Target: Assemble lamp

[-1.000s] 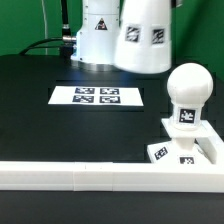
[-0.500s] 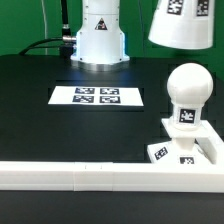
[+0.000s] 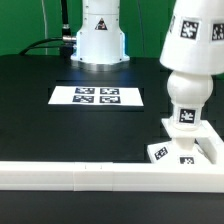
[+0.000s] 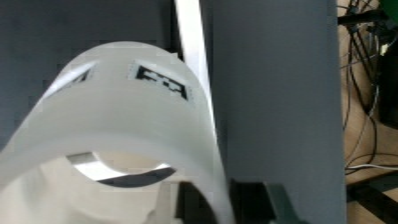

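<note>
Shade (image 3: 196, 40) at upper right sits over bulb (image 3: 185, 98), which stands on base (image 3: 186, 148); gripper visible in wrist view, closed on shade's rim.

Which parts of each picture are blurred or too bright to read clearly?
Exterior view: shade soft with blur, its tag still legible; marker board sharp. Wrist view: shade fills the left and lower left of the frame, out of focus but not overexposed near its upper rim; end effector visible at the bottom.
</note>
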You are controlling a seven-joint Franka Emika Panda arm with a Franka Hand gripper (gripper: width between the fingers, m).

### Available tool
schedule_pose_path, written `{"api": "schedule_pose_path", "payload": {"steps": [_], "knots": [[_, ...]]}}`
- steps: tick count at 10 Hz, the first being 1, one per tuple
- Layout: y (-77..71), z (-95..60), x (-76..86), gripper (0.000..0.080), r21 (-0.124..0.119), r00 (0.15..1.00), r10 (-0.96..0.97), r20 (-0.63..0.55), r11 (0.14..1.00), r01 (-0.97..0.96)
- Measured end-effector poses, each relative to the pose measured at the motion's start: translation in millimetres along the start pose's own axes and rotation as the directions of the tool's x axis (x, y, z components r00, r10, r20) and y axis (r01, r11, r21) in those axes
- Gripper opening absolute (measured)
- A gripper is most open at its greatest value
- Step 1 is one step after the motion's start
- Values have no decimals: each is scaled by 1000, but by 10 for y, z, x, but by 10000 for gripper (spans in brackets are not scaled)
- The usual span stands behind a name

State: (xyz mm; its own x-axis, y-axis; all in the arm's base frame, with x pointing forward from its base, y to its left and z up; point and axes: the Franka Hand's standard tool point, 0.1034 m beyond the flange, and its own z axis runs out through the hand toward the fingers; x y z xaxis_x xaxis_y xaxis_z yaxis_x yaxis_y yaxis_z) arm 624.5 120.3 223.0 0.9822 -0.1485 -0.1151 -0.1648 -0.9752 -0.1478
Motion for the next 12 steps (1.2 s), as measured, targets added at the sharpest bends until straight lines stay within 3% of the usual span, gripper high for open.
{"api": "schedule_pose_path", "payload": {"steps": [5,9,12], "knots": [[22,40,9,44,-1,1000,-6,3,1000,6],[106,279,208,44,0,999,-38,-14,999,38],[129,399,240,44,-1,999,-34,-29,999,34]]}}
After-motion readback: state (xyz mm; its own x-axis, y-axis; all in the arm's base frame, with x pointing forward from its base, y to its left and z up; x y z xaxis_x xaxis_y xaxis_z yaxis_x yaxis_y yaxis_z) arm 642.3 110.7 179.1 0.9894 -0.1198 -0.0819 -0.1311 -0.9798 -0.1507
